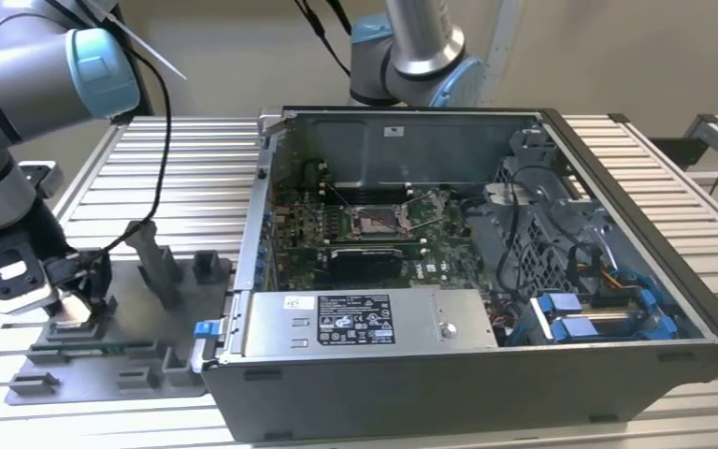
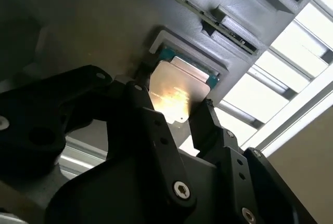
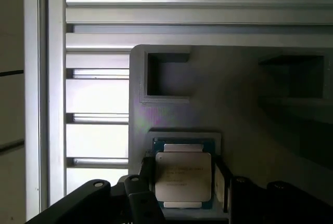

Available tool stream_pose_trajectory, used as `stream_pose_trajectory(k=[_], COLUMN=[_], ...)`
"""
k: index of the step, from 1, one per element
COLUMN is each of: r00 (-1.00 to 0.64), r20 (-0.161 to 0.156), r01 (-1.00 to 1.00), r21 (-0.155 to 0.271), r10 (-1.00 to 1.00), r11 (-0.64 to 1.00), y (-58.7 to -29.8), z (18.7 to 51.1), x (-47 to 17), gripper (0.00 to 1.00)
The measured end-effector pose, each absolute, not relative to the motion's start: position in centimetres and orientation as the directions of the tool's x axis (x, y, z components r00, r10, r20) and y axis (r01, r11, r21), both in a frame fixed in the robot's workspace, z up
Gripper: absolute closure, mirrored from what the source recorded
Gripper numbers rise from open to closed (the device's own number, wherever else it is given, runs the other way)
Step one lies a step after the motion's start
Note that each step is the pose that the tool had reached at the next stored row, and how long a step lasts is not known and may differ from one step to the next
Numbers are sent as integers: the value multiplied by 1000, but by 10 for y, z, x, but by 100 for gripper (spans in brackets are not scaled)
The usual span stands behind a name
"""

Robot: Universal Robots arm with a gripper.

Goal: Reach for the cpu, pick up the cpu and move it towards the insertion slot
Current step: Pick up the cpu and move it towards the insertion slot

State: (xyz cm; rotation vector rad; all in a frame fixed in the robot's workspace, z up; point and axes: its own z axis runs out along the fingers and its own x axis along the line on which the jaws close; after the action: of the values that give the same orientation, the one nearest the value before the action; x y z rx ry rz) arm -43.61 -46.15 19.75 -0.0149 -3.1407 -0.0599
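Note:
The cpu [image 3: 183, 174] is a flat square chip with a pale metal top on a green board, seated in a recess of the grey fixture plate [image 3: 234, 104]. My gripper [image 3: 184, 182] is low over it, one black finger against each of two opposite sides. In the second wrist view the cpu [image 2: 174, 91] glints between those fingers [image 2: 139, 91]. In the exterior view my gripper [image 1: 72, 304] is down on the fixture plate [image 1: 97, 379] at that view's left. The insertion slot [image 1: 372, 222], a silvery-framed socket with a dark centre, lies in the green motherboard inside the open case.
The open computer case [image 1: 459, 374] takes up the middle and right of the slatted table [image 1: 184, 178]. A second arm [image 1: 415, 47] stands behind it. Grey upright blocks [image 1: 160, 267] and a thin green memory stick [image 1: 85, 349] sit on the fixture plate near my gripper.

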Motion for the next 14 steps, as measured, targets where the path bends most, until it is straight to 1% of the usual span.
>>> stream_pose_trajectory(k=[7,14], r00=[-1000,-1000], r20=[0,1], r01=[9,9], r21=[38,38], r10=[9,9], r11=[999,999], y=[-461,-462], z=[225,243], x=[-436,-436], gripper=[100,100])
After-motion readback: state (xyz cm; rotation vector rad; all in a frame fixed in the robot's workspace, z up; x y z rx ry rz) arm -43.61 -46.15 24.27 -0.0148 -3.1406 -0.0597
